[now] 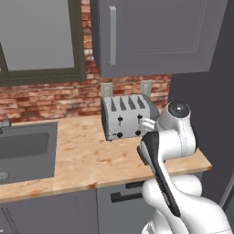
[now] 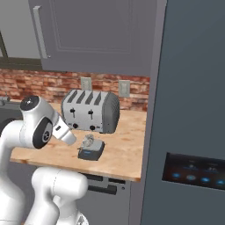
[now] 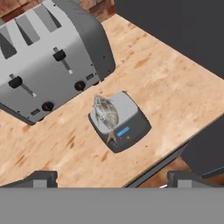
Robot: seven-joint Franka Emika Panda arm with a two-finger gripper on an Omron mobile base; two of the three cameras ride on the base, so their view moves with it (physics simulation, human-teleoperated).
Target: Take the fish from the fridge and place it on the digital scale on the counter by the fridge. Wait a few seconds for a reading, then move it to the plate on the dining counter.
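In the left base view the sink point(image 1: 25, 153) is running off the left edge, and the robot's own white arm is standing in front of the counter's right end, hiding whatever sits there; the silver toaster point(image 1: 128, 116) is showing clear behind it. In the right base view the arm is rising at the left and bending forward over the wooden counter point(image 2: 125, 149), its hand tapering toward the digital scale point(image 2: 91, 150), which is sitting in front of the toaster, apart from it and close to the counter's front edge. The fish point(image 2: 89, 141) is lying on the scale, hard to make out there. The hand view is looking down on the fish point(image 3: 106, 114), its tail reaching just left of the blue display. The gripper point(image 3: 111, 177) is hanging above, holding nothing, fingertips point(image 3: 41, 178) spread wide. The closed fridge point(image 2: 193, 110) is bounding the counter at the right, leaving bare wood between scale and door.
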